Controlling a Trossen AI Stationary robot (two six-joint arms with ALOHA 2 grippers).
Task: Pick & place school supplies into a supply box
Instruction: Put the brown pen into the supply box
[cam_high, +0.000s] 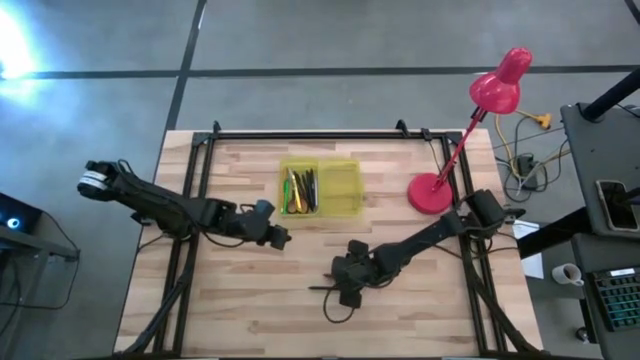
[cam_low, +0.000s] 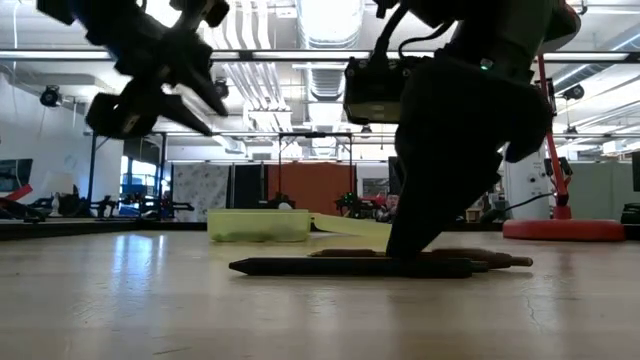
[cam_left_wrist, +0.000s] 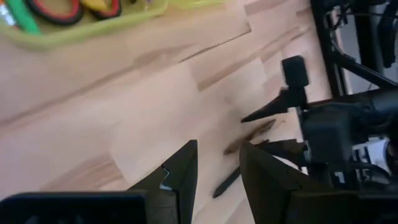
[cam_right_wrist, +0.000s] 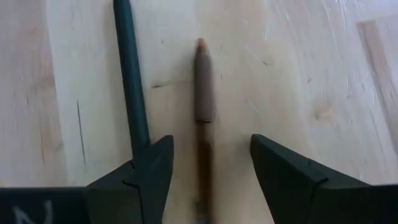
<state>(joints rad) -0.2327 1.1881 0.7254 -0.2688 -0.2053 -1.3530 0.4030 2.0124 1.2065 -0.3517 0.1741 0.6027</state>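
From above, the right gripper (cam_high: 343, 285) is low over the bare wooden table (cam_high: 230, 320), beside a thin dark pen (cam_high: 322, 289) lying there. The left gripper (cam_high: 281, 238) hovers empty near the translucent yellow-green plastic supply box (cam_high: 340, 186), whose left compartment holds several upright-lying pens and markers; the right half looks empty. A pink desk lamp (cam_high: 455, 150) stands just beside the box.

At table height, the dark pen (cam_low: 350, 267) lies flat with a brown pencil (cam_low: 495, 260) just behind it, the right arm planted over both. The box (cam_low: 259, 224) sits well behind.

The left wrist view shows that arm's fingers (cam_left_wrist: 180, 171) partly apart, holding nothing. The box rim (cam_left_wrist: 93, 31) shows red scissor handles (cam_left_wrist: 57, 9) inside.

From the right wrist, the jaws stand wide, straddling the brown pencil (cam_right_wrist: 203, 93); the dark pen (cam_right_wrist: 132, 87) runs under or against one finger (cam_right_wrist: 146, 171). The risk, I judge: closing here may catch both, or nudge the pen so it rolls away, since the two lie close together.
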